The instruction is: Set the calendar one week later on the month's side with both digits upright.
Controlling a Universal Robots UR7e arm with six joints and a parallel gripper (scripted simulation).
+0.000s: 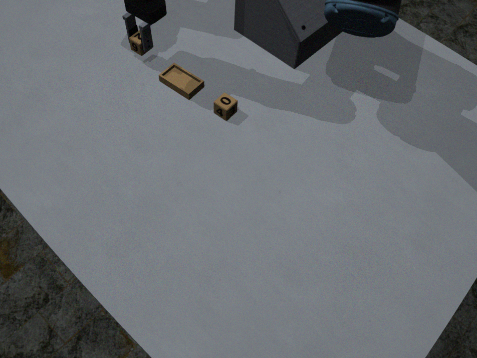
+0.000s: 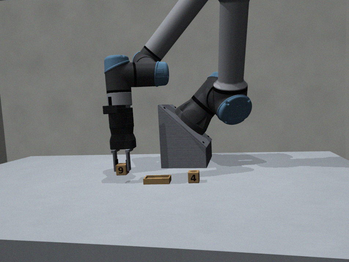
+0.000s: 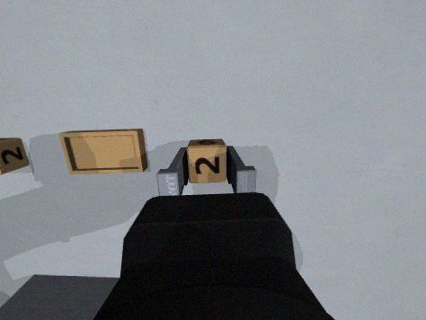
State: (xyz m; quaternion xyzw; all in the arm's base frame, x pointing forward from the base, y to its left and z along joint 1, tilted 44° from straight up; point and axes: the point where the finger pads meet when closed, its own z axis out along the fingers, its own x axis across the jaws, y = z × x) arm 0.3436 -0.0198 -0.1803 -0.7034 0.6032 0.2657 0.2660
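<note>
My gripper (image 1: 138,44) (image 2: 121,168) (image 3: 207,157) is shut on a wooden cube (image 1: 135,47) (image 2: 121,172) (image 3: 207,175), fingers on two opposite sides. This cube shows a 9 on its front and a 2 on top, which lies sideways in the wrist view. It hangs a little above the table, left of the tray in the top and exterior views. The other cube (image 1: 225,106) (image 2: 193,177) (image 3: 13,155) stands on the table right of the tray, 0 on top, 4 in front, 2 on a side. The wooden tray (image 1: 173,87) (image 2: 157,182) (image 3: 143,150) lies flat between them, empty.
The grey wedge-shaped arm base (image 1: 265,36) (image 2: 180,146) (image 3: 58,297) stands behind the tray and the other cube. Arm shadows fall across the white table (image 1: 246,231) (image 2: 174,214) (image 3: 341,90). No month name can be read on the tray.
</note>
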